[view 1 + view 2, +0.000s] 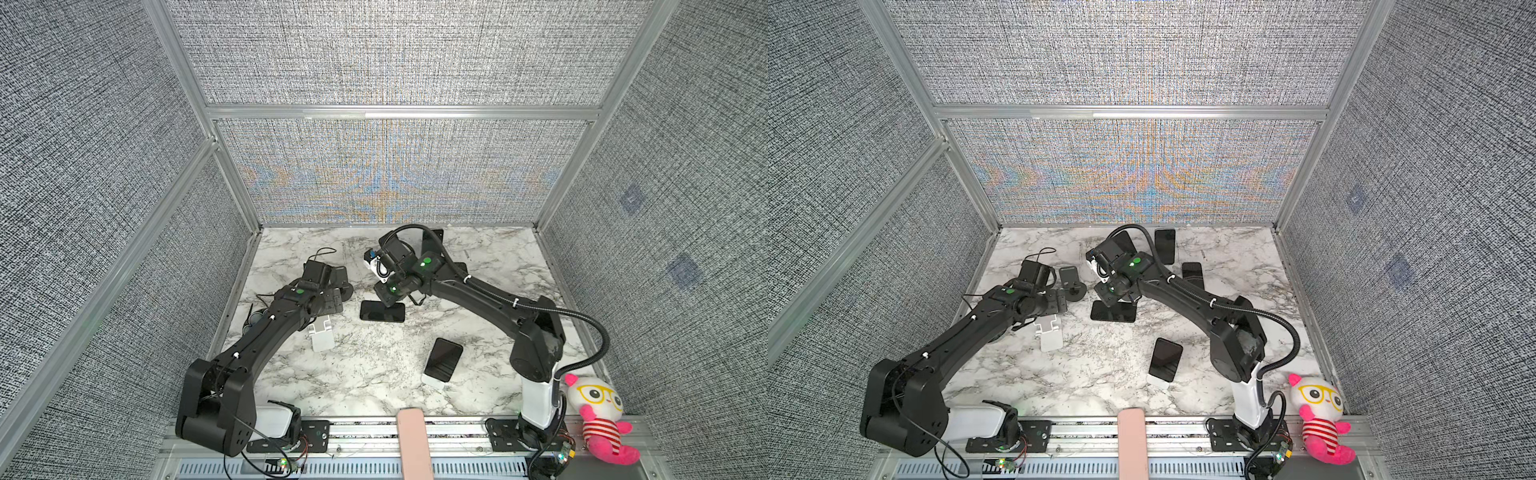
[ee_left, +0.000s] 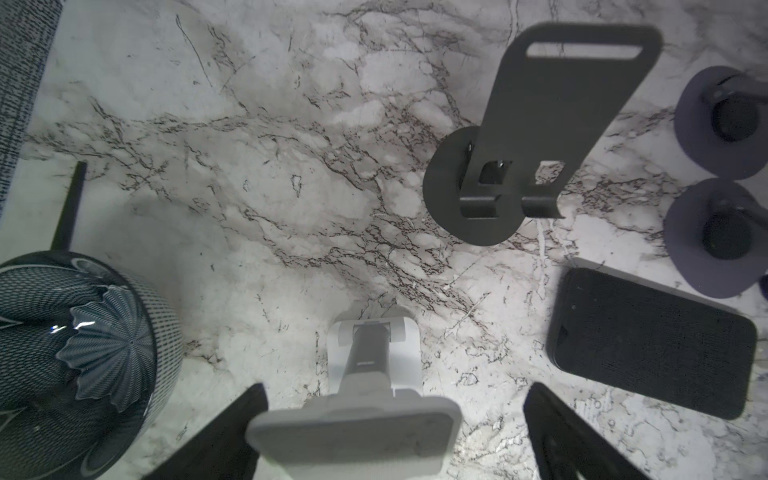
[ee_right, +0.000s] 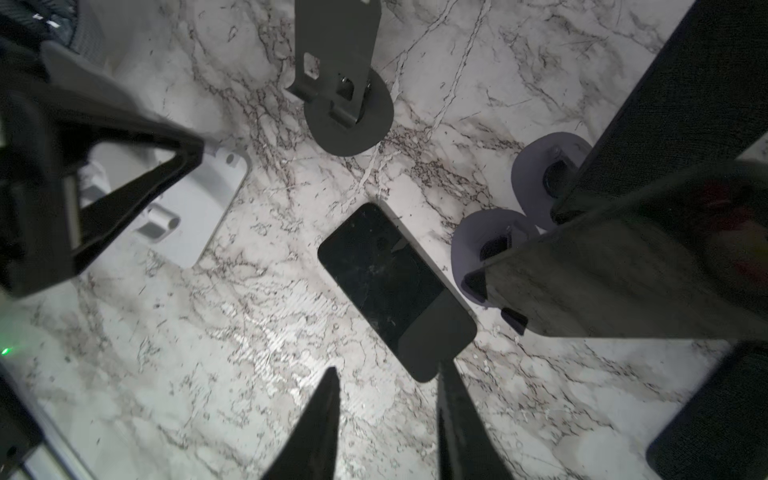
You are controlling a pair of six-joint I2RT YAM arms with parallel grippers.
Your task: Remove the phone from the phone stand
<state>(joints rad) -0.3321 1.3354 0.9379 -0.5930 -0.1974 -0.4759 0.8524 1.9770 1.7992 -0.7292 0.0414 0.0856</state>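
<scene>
Nearest: second phone (image 1: 444, 356) propped on its own white base, well behind the right hand (image 3: 387, 365), toward that arm's base. Left hand (image 2: 395, 386) spread wide, fingers either side of the empty white stand (image 2: 353, 432), not touching it. Right hand's fingers a narrow gap apart, nothing between them. Task phone (image 3: 390, 282) is off the stand, flat on the counter (image 2: 249, 166), just past the right fingertips. Empty black stand (image 2: 540, 124) beyond the left hand.

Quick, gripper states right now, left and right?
Left gripper: open, either side of the white stand, not gripping it.
Right gripper: narrowly open, holding nothing.
</scene>
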